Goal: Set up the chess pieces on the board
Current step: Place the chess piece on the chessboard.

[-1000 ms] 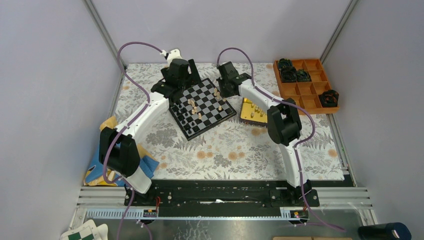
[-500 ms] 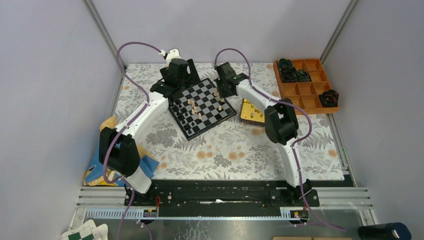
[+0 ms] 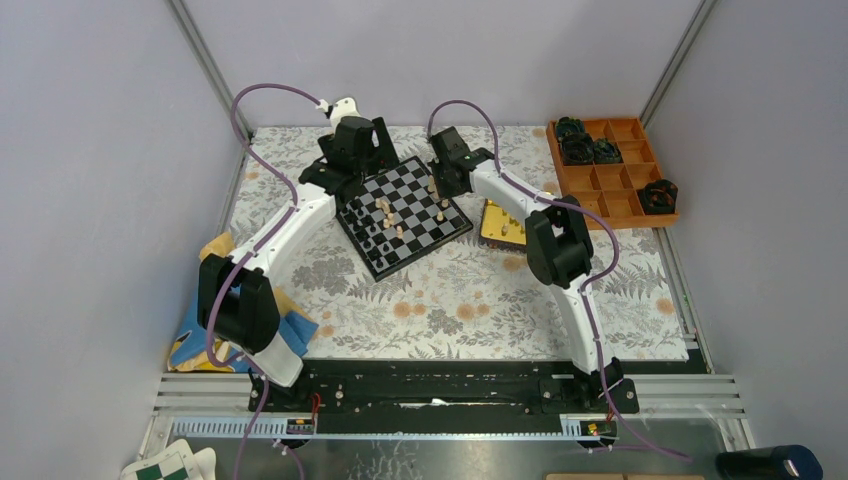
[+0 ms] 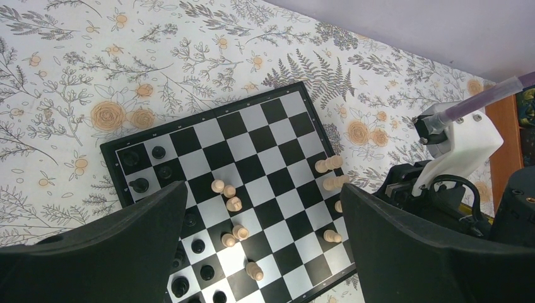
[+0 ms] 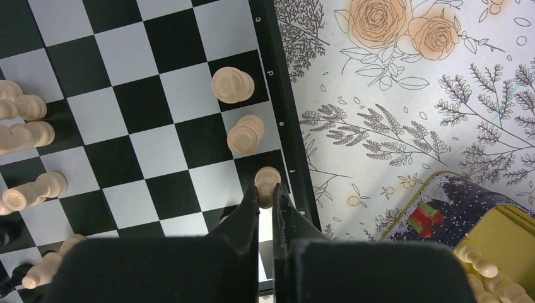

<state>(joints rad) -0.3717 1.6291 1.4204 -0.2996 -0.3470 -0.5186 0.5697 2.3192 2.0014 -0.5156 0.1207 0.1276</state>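
Note:
The black-and-grey board lies tilted on the floral cloth. Black chess pieces crowd its left side, and tan ones are scattered near the middle, all standing upright. My right gripper is shut on a tan piece over a square at the board's right rim. That square is in line with two other upright tan pieces. Whether the held piece touches the square I cannot tell. My left gripper hangs open above the board, with nothing between its fingers.
A gold tin with more tan pieces sits just right of the board. An orange compartment tray with bulky black objects stands at the back right. A blue-and-yellow cloth lies beside the left arm.
My right gripper has shifted a little to the left along the board's far right edge, still holding the tan piece. The left gripper has barely moved.

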